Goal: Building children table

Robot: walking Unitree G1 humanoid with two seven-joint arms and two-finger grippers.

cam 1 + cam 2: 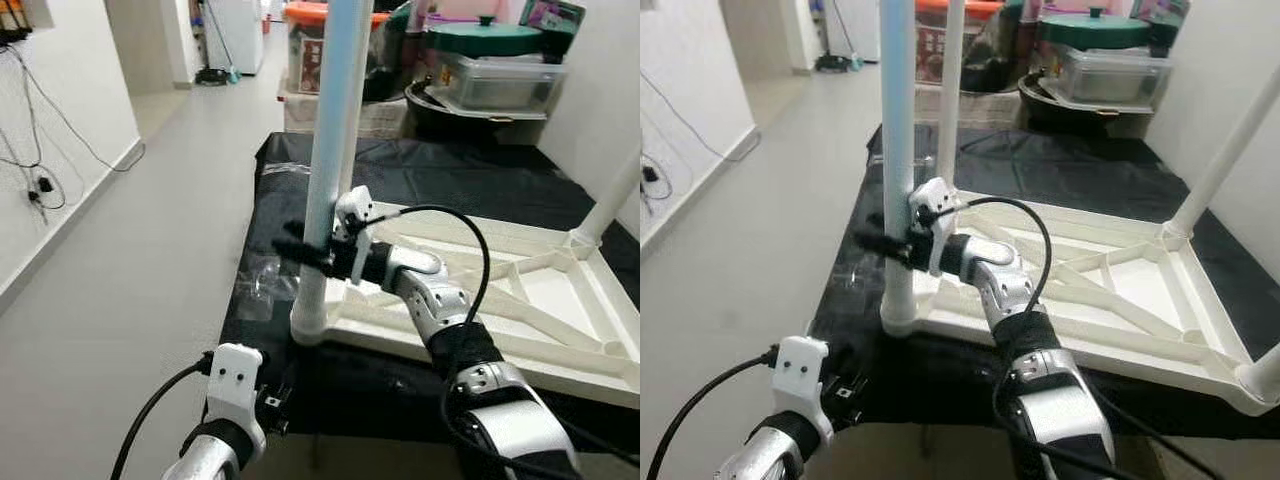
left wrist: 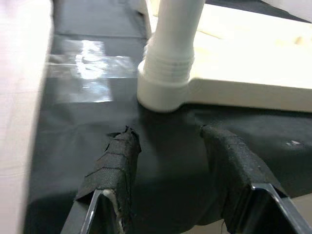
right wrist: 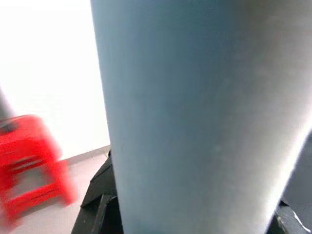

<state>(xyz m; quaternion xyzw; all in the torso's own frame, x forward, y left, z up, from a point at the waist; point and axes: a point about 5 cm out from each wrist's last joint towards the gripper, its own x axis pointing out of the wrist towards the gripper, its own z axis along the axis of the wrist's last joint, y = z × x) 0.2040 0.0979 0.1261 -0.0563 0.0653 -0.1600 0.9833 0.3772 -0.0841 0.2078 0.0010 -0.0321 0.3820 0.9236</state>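
nearest the robot, the left gripper [image 2: 170, 180] hung low over the black sheet [image 1: 420, 180], fingers parted and holding nothing, just short of the corner socket [image 2: 165, 90]. beyond it the right gripper [image 1: 300, 252] was clamped around the near table leg [image 1: 330, 150], which stood upright in that socket of the upturned white tabletop [image 1: 560, 350]. the leg looked like light, stiff, smooth plastic, likely slippery, so a hold low on the shaft seemed best. storage tubs [image 1: 500, 75] stood furthest back.
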